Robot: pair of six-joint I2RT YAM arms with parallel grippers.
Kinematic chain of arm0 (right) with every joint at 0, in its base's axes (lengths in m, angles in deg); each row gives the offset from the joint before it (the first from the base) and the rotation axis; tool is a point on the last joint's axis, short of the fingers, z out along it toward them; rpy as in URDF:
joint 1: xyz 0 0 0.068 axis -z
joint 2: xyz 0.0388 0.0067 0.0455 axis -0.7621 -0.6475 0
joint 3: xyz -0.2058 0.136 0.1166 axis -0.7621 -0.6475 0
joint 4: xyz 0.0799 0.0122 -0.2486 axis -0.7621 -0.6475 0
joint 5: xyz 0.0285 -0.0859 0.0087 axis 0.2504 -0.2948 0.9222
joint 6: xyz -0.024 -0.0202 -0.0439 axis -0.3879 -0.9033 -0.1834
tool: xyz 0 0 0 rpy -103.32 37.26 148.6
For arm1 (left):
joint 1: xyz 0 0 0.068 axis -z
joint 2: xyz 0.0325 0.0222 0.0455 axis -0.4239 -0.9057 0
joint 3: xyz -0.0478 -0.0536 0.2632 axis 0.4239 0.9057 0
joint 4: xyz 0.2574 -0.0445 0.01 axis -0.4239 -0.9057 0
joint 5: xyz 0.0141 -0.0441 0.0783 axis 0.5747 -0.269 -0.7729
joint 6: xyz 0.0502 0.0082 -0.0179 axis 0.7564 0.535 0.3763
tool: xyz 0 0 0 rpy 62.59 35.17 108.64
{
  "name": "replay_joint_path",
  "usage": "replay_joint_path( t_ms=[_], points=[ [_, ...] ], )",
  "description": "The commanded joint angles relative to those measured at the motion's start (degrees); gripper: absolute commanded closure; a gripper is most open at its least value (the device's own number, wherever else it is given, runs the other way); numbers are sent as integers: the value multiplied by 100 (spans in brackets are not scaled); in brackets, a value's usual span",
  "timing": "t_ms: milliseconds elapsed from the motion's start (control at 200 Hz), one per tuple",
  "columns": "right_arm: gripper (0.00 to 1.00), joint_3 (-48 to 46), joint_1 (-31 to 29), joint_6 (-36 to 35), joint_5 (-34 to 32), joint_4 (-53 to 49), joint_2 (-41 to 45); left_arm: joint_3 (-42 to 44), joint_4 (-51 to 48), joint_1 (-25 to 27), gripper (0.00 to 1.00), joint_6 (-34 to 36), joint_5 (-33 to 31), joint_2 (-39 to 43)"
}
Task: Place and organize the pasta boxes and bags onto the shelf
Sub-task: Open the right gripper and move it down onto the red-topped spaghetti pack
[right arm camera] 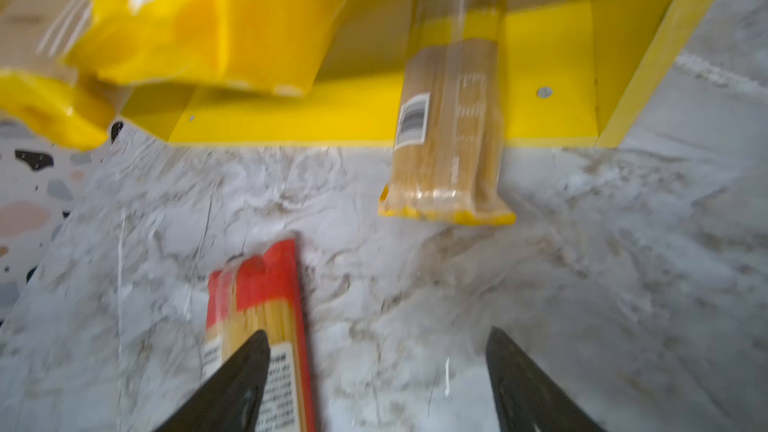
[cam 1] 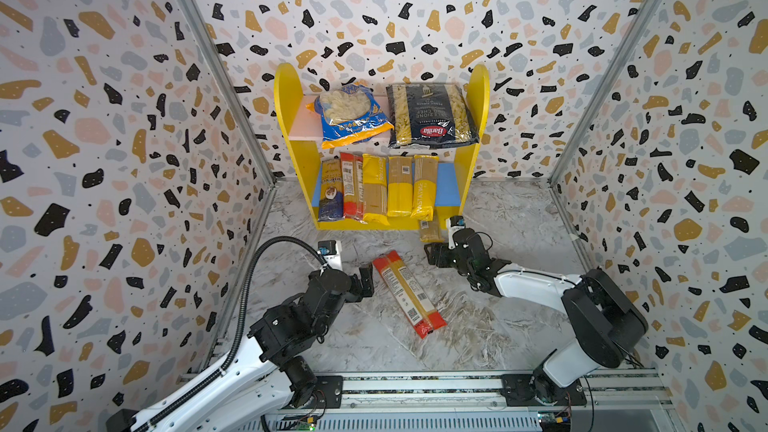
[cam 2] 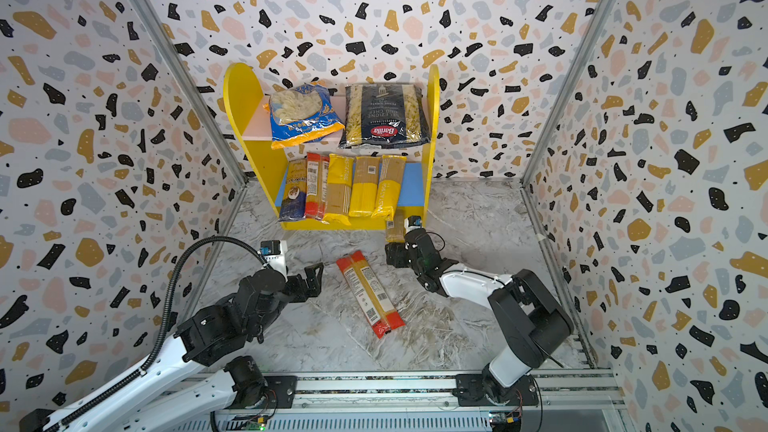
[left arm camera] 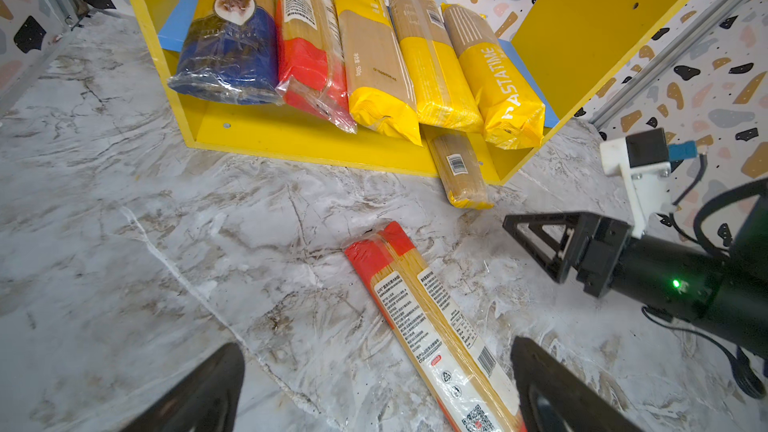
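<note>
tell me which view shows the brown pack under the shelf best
Left wrist view: the brown pack is sharp, barcode visible. Right wrist view shows it larger but blurred; both top views catch only its protruding end.

Robot lab cell: patterned panel walls [cam 1: 415, 14], aluminium mounting rail [cam 1: 419, 386].

Both top views high up, looking down and back over the whole tabletop [cam 1: 519, 222] to the shelf [cam 1: 286, 110], left wrist view low, near, facing the shelf, right wrist view nearer still, blurred, both wrist views sharing the red pack [left arm camera: 415, 313] and shelf foot
</note>
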Motion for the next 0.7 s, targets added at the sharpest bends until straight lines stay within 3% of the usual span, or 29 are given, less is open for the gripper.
replay_joint_path(
  t_ms=[0, 70, 395, 696],
  points=[
    [15, -138, -465, -290, -25, -672, 622, 96, -163, 8, 0, -106, 15, 246],
    [6, -213, -866, -419, -57, -969, 844, 117, -291, 8, 0, -163, -13, 362],
    [2, -901, -1986, -190, -424, -1449, 1049, 481, -285, 20, 0, -559, 239, 785],
    [1, -1114, -2246, -250, -231, -1505, 959, 793, -127, 19, 0, -709, 293, 922]
  ],
)
